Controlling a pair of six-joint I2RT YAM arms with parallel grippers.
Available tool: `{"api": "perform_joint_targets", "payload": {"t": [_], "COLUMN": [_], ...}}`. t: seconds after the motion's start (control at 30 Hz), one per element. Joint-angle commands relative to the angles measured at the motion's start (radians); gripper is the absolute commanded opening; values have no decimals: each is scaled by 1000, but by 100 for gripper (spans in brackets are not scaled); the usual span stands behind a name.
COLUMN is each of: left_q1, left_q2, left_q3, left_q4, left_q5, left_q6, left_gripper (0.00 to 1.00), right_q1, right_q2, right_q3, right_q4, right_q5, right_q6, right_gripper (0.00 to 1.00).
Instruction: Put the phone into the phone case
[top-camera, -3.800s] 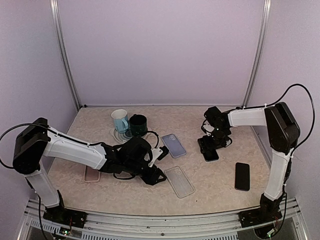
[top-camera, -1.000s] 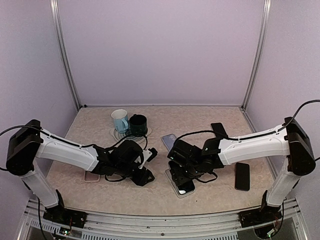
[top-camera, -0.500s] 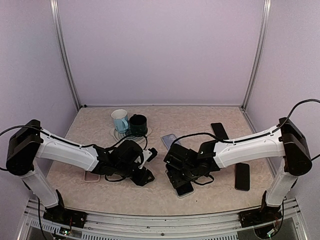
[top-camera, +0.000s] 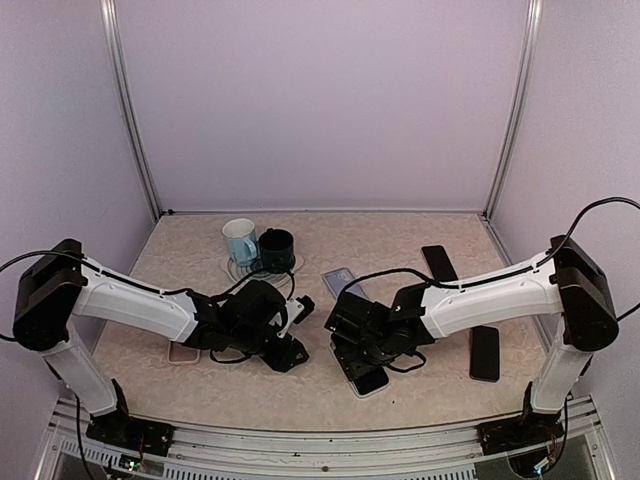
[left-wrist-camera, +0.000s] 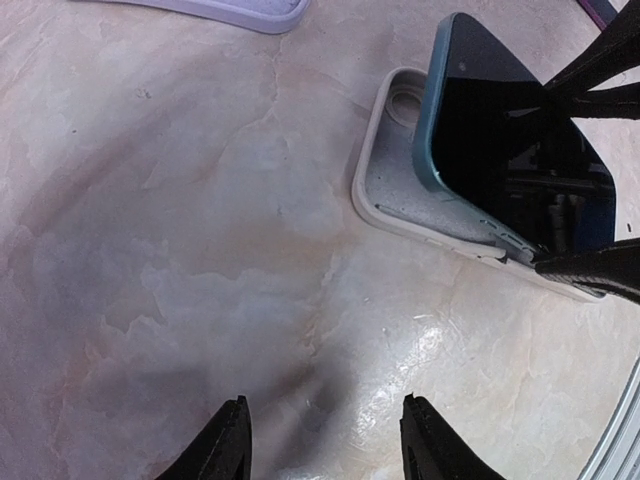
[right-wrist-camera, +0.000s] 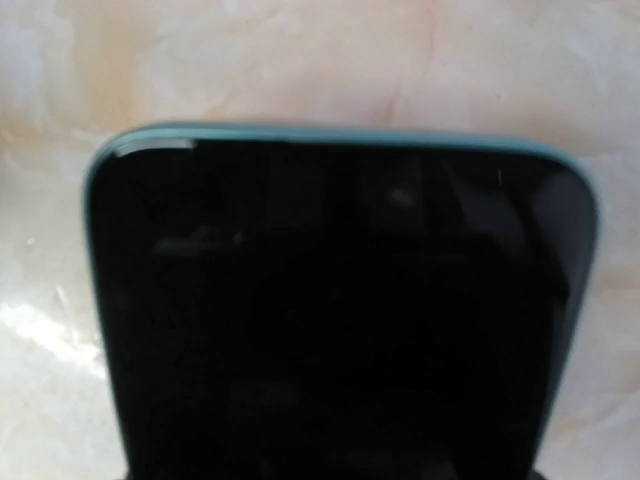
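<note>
A phone with a teal edge and a black screen (left-wrist-camera: 500, 130) is tilted in the clear phone case (left-wrist-camera: 400, 190), its lower edge resting in the case. My right gripper (top-camera: 366, 345) is shut on the phone, with its black fingers (left-wrist-camera: 600, 270) on both sides of it. The phone fills the right wrist view (right-wrist-camera: 340, 300) and hides the fingers there. In the top view the phone (top-camera: 369, 379) and the case (top-camera: 345, 364) lie at the front middle. My left gripper (left-wrist-camera: 325, 440) is open and empty, low over the table just left of the case, and also shows in the top view (top-camera: 290, 352).
A lilac case (top-camera: 340, 278) lies behind the clear one. Two black phones lie at the right (top-camera: 484, 352) and back right (top-camera: 437, 262). A pink case (top-camera: 182, 350) lies under the left arm. A light mug (top-camera: 240, 240) and a dark mug (top-camera: 276, 250) stand at the back.
My right arm carried the phone from the right side over to the clear case and has since shifted slightly left. My left gripper has drawn back a little to the left.
</note>
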Motion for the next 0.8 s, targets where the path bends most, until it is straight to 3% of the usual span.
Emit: {"api": "perform_joint_targets", "payload": {"t": [0.0,0.23,0.57,0.77], "left_q1": [7,7,7,9], "left_q2": [8,10,18,16], "left_q3": [-11,-14,-12,20], "left_q4": [5,11,22,0], "left_q5": [1,1,17,13], "left_q6": [-4,-5,-8,1], "left_gripper": [51,51,51,51], "right_q1": [13,13,8,-7], "right_q2": [39,58,81,58], "right_q3": [-13,-33,31,43], "right_q4": [17,4,-89,-105], "right_q5": [-24,-30,-50,-157], "right_q6": [-1,5,-6,-21], "right_gripper": [56,60,99,99]}}
